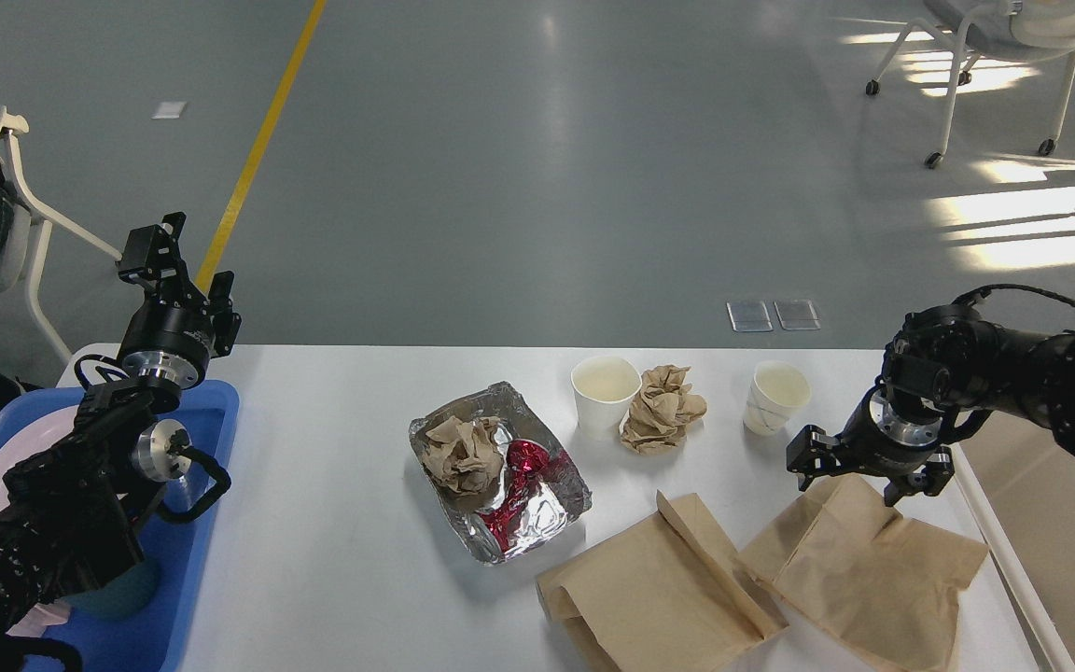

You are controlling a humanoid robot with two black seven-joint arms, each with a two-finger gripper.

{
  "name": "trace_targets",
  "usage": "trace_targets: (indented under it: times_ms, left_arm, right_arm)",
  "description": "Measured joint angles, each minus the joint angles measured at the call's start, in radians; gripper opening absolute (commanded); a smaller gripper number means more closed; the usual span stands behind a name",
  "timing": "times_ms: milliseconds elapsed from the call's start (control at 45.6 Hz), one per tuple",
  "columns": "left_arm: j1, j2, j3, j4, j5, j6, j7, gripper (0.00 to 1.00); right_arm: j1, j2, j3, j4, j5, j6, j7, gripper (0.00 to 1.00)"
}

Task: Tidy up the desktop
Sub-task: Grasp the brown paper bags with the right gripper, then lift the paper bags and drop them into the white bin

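You see no readable writing; lower right, your right gripper is spread over a bag; left gripper: can't tell.

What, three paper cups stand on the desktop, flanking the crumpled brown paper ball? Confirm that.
Wrong count. The head view shows two paper cups on the desktop: the left cup and the right cup. They do flank the crumpled brown paper ball.

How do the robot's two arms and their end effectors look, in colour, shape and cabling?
Both arms are matte black, built of chunky rounded segments. Each wrist has a silver metal ring. The left end effector and the right end effector have black, angular fingers. Black cables loop beside the left forearm and above the right wrist.
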State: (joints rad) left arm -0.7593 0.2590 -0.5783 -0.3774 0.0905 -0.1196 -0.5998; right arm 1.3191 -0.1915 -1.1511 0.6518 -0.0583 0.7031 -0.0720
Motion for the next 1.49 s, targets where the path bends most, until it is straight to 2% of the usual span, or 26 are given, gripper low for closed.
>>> trace_targets:
  times_ms: [351, 439, 483, 548, 592, 614, 658, 746, 921, 1184, 1360, 1492]
  left_arm:
    - [0.0, -0.001, 0.0, 0.0, 0.0, 0.0, 0.0, 0.97]
    - [0.0, -0.001, 0.0, 0.0, 0.0, 0.0, 0.0, 0.97]
    - [0.0, -0.001, 0.0, 0.0, 0.0, 0.0, 0.0, 0.97]
    - [0.0, -0.001, 0.0, 0.0, 0.0, 0.0, 0.0, 0.97]
    - [0.0, -0.001, 0.0, 0.0, 0.0, 0.0, 0.0, 0.97]
    - [0.0, -0.001, 0.0, 0.0, 0.0, 0.0, 0.0, 0.97]
    - [0.0, -0.001, 0.0, 0.0, 0.0, 0.0, 0.0, 0.97]
    - [0.0, 0.0, 0.0, 0.0, 0.0, 0.0, 0.0, 0.97]
    - [0.0, 0.0, 0.0, 0.0, 0.0, 0.0, 0.0, 0.97]
    - [0.0, 0.0, 0.0, 0.0, 0.0, 0.0, 0.0, 0.97]
    - [0.0, 0.0, 0.0, 0.0, 0.0, 0.0, 0.0, 0.97]
    - [0.0, 0.0, 0.0, 0.0, 0.0, 0.0, 0.0, 0.97]
  right_arm:
    - [-0.061, 0.024, 0.0, -0.008, -0.001, -0.102, -0.001, 1.0]
    - [-0.071, 0.027, -0.001, -0.008, -0.001, -0.116, -0.002, 0.94]
    - [-0.074, 0.027, -0.002, -0.008, -0.002, -0.12, -0.002, 0.83]
    - [-0.08, 0.027, -0.002, -0.006, -0.002, -0.129, -0.002, 0.58]
    - [-0.084, 0.029, -0.003, -0.004, -0.002, -0.136, -0.002, 0.37]
    - [-0.086, 0.033, -0.004, -0.002, -0.002, -0.141, -0.003, 0.18]
    - [-0.086, 0.037, -0.008, -0.001, -0.003, -0.144, -0.003, 0.01]
    - [-0.086, 0.04, -0.021, 0.005, -0.006, -0.142, -0.009, 0.0]
    - [-0.08, 0.04, -0.026, 0.009, -0.007, -0.129, -0.059, 0.0]
    - [-0.02, 0.015, -0.057, 0.008, -0.021, -0.13, -0.093, 0.0]
    - [0.11, -0.045, -0.095, 0.05, -0.024, -0.122, -0.116, 0.0]
    - [0.28, -0.121, -0.077, 0.131, -0.025, -0.04, -0.117, 0.0]
